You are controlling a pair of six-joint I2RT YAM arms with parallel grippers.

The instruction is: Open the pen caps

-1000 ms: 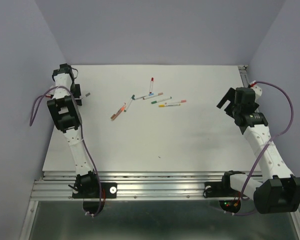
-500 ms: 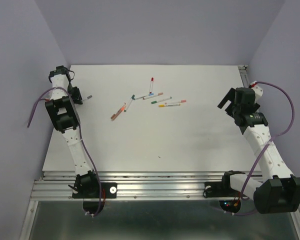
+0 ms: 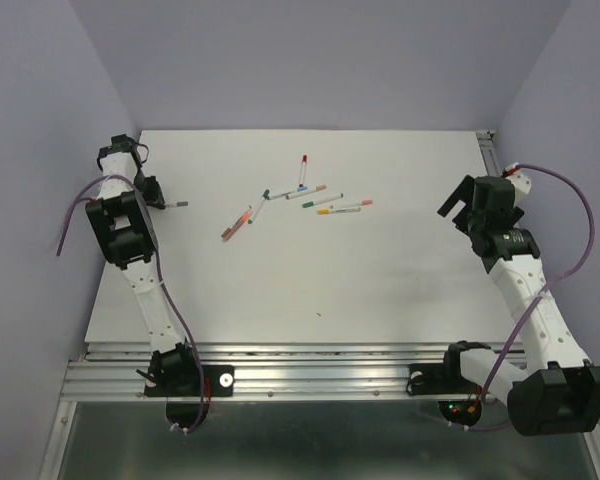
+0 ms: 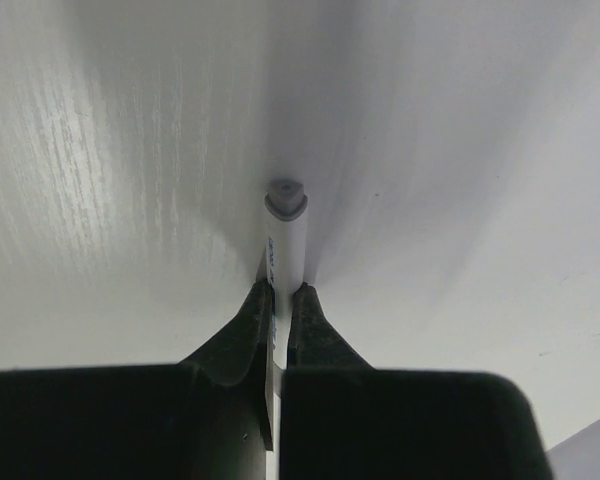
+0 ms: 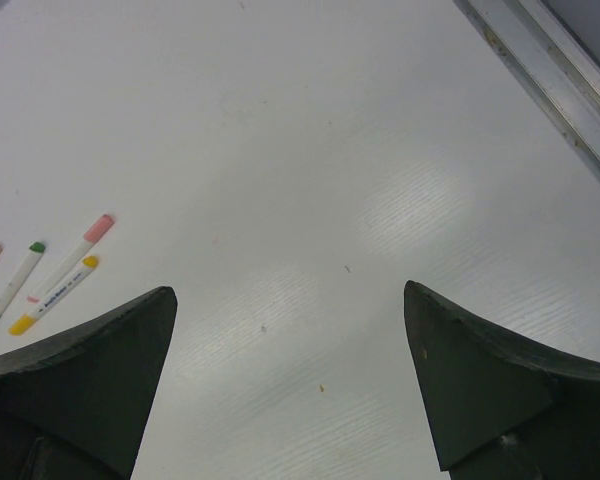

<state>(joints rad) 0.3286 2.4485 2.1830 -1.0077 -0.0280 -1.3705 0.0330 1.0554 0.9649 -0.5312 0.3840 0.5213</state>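
The top external camera sits above and behind the near edge of the table, facing down and toward the far side, distant enough to take in the whole surface; the left wrist camera sits close behind the left gripper, looking along it low over the tabletop at a grey-ended pen, which the overhead view places at far left; the right wrist camera looks down from higher through the right gripper toward the far-right rail; it shares the pink-ended pen and yellow-ended pen with the overhead view.
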